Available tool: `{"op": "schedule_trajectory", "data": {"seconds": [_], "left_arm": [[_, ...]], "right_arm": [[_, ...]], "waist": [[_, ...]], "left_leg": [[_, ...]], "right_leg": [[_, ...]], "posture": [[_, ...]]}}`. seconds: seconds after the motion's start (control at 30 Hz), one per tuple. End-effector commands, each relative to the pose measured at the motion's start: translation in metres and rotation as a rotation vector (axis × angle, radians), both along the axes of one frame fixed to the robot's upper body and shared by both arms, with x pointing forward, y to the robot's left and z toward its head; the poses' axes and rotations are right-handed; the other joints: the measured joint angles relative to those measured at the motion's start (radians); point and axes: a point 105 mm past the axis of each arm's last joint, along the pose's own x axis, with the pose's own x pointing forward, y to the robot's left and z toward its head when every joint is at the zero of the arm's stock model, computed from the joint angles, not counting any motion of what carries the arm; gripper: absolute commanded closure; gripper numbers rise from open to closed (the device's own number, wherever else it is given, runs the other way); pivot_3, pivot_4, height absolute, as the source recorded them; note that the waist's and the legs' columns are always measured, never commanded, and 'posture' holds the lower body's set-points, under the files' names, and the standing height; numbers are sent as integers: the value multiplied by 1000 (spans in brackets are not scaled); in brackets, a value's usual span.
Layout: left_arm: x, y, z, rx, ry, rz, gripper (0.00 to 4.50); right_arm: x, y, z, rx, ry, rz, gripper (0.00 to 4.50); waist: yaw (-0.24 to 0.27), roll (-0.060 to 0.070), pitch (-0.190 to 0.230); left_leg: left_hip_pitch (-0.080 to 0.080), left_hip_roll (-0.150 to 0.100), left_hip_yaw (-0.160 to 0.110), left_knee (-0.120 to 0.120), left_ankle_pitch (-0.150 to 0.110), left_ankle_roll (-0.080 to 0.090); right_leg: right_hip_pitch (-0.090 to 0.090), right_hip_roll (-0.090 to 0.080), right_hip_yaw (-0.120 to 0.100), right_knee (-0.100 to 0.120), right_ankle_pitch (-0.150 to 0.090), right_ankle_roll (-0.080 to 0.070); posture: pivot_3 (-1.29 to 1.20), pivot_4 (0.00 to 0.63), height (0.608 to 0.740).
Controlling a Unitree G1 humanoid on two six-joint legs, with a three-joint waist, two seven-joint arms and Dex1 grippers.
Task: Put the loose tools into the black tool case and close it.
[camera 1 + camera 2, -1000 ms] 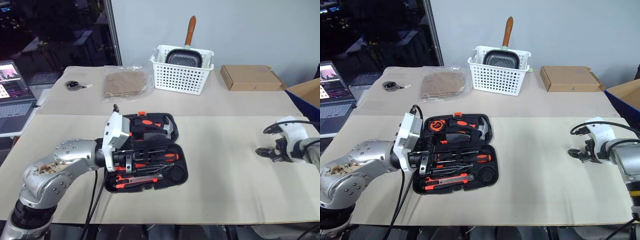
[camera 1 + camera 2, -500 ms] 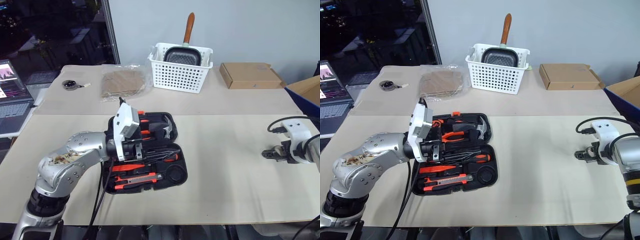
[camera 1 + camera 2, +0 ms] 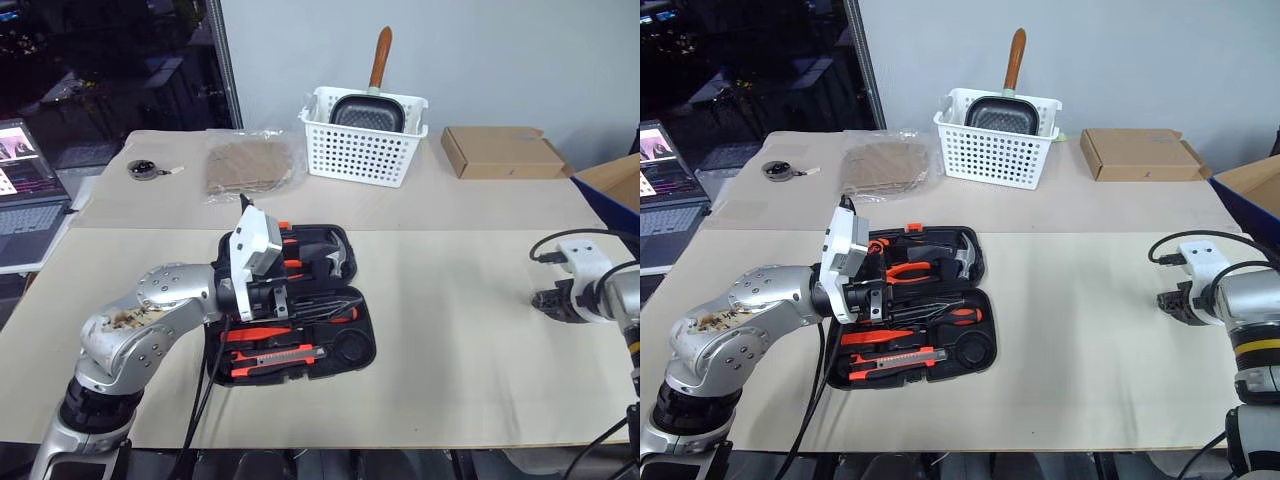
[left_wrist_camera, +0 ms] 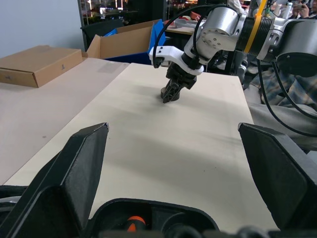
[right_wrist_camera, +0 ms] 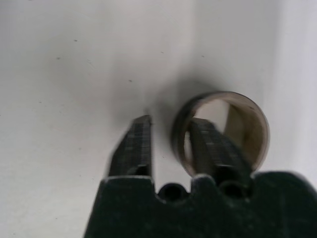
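- While my left gripper hung well above the near half of the black tool case, its two fingers were spread wide and held nothing.
- That case lay open and flat on the table, close in front of me and a bit to my left.
- Down in its near half I saw an orange-and-black utility knife by the front edge.
- Beside that sat a dark screwdriver with an orange end, and other slim tools I could not tell apart.
- Up in its far half lay a hammer and orange-handled pliers.
- Over on my right, well apart from the case, my right gripper pointed down at the table.
- Its fingers were nearly together, with one finger inside a beige tape roll and the other just outside, so the ring's wall sat between them.
- I could not tell if they squeezed it.
- Farther back stood a white basket with a dark pan in it.
- Near that lay a brown cardboard box.
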Motion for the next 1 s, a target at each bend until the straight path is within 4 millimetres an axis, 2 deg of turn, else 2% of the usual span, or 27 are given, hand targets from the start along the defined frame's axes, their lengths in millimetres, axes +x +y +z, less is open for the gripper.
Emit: {"op": "schedule_trajectory", "data": {"seconds": [0.03,0.1,0.23,0.27,0.33,0.43,0.5,0.6,0.67,0.77,1.0], "left_arm": [[-3,3,9,-26,-29,9,0],[-4,7,8,-19,-40,27,0],[-3,22,0,24,-132,138,0],[-6,26,-2,6,-133,146,0],[-13,43,-12,6,-115,179,0],[-31,66,-17,-41,-56,173,0],[-43,81,-23,-42,-19,175,0],[-53,103,-33,-1,19,234,0],[-57,114,-38,24,33,269,0],[-59,120,-41,46,19,296,0],[-64,125,-45,56,24,332,0]], "right_arm": [[-3,-8,8,-29,-22,6,4482],[-2,-1,15,-15,-81,72,4482],[-2,54,50,61,-265,367,4482],[-5,78,58,98,-299,457,4482],[-22,152,76,170,-356,773,4482],[-48,212,77,207,-340,1048,4482],[-62,235,70,198,-303,1173,4482],[-82,256,56,175,-223,1338,4482],[-90,261,47,142,-169,1421,4482],[-90,264,31,77,-117,1520,4482],[-89,294,25,91,-134,1684,4482]], "waist": [[1,0,0],[2,0,0],[-1,3,0],[-4,3,0],[-13,4,0],[-26,2,2],[-24,1,3],[-3,0,3],[2,0,3],[6,0,3],[-5,0,3]], "left_leg": [[0,0,0,0,0,0],[0,0,0,0,0,0],[-1,1,-1,0,2,-3],[-2,2,0,0,3,-6],[-1,2,0,0,3,-6],[1,7,-1,-1,0,-2],[1,8,-3,-1,0,-3],[2,7,-3,-1,1,-4],[2,6,-1,-1,2,-3],[2,5,-1,-1,2,-3],[3,8,-1,-1,3,-3]], "right_leg": [[0,0,0,0,0,0],[0,0,0,0,0,0],[-1,0,0,0,0,0],[-2,1,1,0,0,0],[-2,1,3,1,0,0],[-1,6,3,2,1,-2],[-1,8,0,2,2,-4],[-1,5,-2,1,3,-6],[-1,5,-1,0,3,-6],[-1,3,-2,-1,3,-6],[-2,8,-1,0,4,-10]], "posture": [[0,150,740],[0,150,740],[0,150,740],[0,150,740],[0,150,740],[0,150,740],[0,150,740],[0,150,740],[0,150,740],[0,150,740],[0,150,740]]}}
